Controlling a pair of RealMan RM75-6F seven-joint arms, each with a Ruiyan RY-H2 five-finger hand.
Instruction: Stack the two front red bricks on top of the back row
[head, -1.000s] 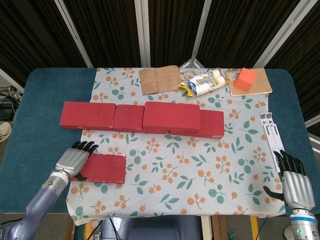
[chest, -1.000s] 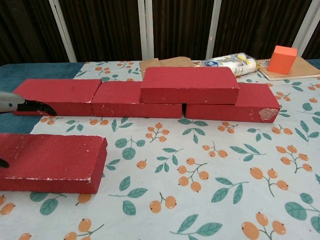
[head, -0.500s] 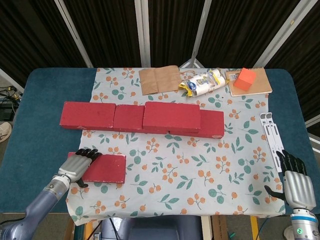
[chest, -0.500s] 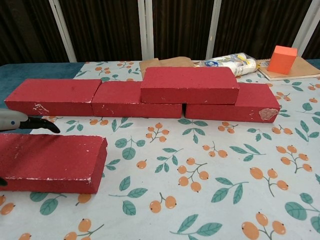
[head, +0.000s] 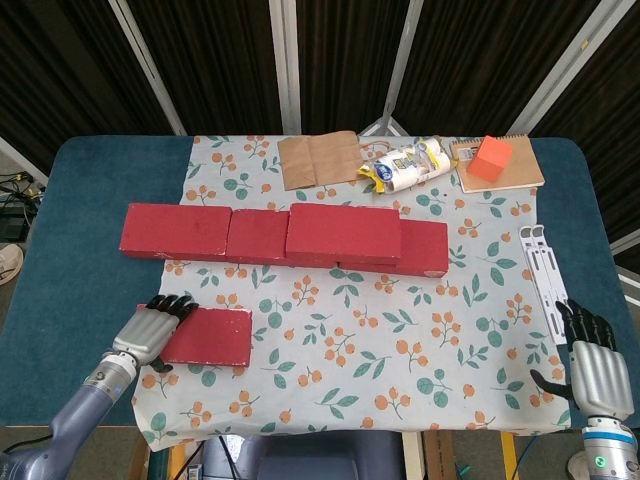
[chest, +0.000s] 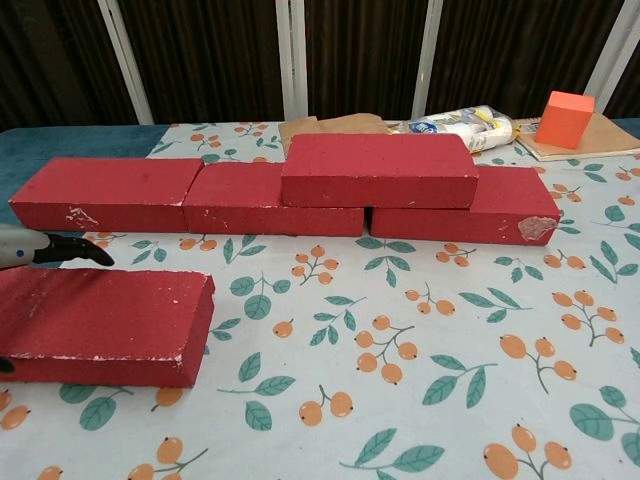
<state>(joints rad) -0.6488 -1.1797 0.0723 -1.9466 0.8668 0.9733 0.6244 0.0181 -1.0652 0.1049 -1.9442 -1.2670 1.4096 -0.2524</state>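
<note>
Red and chalk-scuffed, the front brick (head: 205, 336) lies flat on the floral cloth (head: 380, 330) nearest the robot, its long axis running left to right, parallel to the row behind. The left hand (head: 153, 331) covers the brick's left end, fingers (head: 172, 304) draped over the top toward its far edge and thumb at the near side, gripping that end. The head view shows this hold whole; the chest view catches part of the grey hand and a dark finger (chest: 82, 250) above the brick's far edge, the rest cut off at the frame's left. The right hand (head: 590, 365) appears in the head view alone, hovering off the cloth's near right corner with fingers loosely apart and holding nothing.

Beyond the left fingers, across a strip of cloth, the back row (head: 230, 235) of bricks runs the same direction, with one stacked brick (head: 343, 233) already on top, bridging a seam. Only the chest view shows its height and a chipped pale corner on the rightmost brick (chest: 510, 210).
</note>
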